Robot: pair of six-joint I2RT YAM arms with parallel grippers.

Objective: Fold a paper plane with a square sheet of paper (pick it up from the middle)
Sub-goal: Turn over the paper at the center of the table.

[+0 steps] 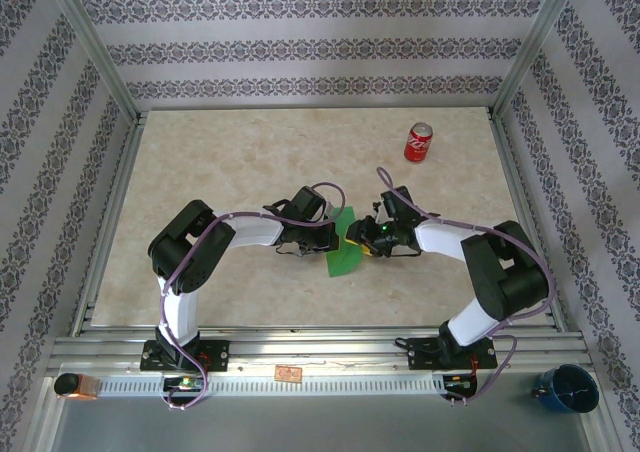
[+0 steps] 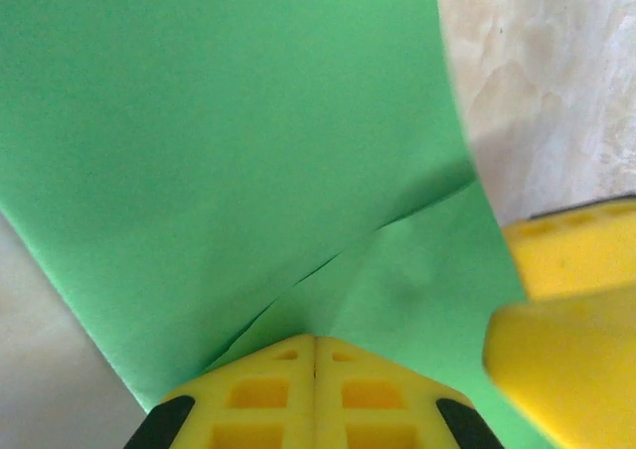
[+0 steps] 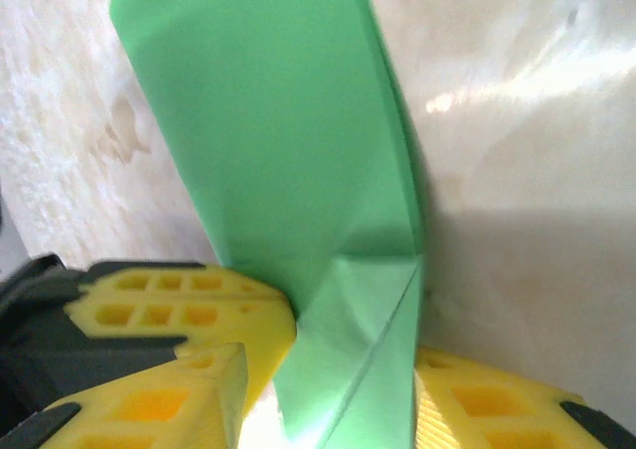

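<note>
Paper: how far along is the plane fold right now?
Done: the paper is picked up and carries a crease. In hand: the left gripper pinches it shut, while the right gripper stands open around a folded edge. Left: no pointed nose or wings yet, so most folds remain.

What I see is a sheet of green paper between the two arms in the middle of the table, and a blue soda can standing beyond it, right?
Not quite: the soda can is red, not blue, as the top external view shows. The rest holds: the green paper sits between the two arms mid-table, and the can stands beyond it.
</note>
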